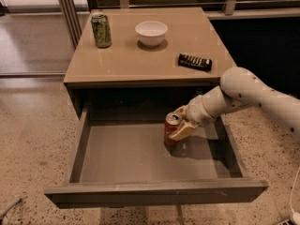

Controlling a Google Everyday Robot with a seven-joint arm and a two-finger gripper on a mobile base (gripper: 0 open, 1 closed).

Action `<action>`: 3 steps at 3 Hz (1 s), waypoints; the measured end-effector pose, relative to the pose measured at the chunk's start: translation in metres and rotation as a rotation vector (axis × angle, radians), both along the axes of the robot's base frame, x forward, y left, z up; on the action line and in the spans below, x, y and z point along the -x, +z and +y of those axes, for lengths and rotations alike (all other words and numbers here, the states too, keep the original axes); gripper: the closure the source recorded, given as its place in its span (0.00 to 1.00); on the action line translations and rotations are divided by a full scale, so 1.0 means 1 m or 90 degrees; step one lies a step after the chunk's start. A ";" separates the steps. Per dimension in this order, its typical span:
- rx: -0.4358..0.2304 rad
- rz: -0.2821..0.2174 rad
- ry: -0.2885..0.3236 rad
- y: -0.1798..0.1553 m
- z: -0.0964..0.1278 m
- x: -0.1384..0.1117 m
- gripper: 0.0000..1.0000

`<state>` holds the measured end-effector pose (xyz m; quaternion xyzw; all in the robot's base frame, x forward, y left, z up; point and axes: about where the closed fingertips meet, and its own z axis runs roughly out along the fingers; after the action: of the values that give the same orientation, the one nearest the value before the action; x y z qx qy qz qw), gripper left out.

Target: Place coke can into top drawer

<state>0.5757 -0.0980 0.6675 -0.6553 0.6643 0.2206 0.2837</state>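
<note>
Red coke can [171, 126] held in my gripper [181, 130], fingers closed round it, low inside open top drawer [154, 192]. Placing step in hand; next, likely seat can on drawer floor, then release.

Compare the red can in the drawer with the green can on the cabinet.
The coke can is red with a silver top; the green can is green and patterned. The coke can sits low inside the open top drawer, while the green can stands on the cabinet top, at its back left corner. The gripper grips the coke can; nothing touches the green can. Both are soda cans of similar size.
</note>
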 end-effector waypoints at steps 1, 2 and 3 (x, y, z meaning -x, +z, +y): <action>-0.008 0.002 0.004 -0.011 -0.001 -0.005 1.00; -0.023 0.003 0.002 -0.020 -0.001 -0.010 1.00; -0.023 0.003 0.002 -0.020 -0.001 -0.010 0.82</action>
<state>0.5856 -0.0990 0.6473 -0.6506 0.6600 0.2346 0.2934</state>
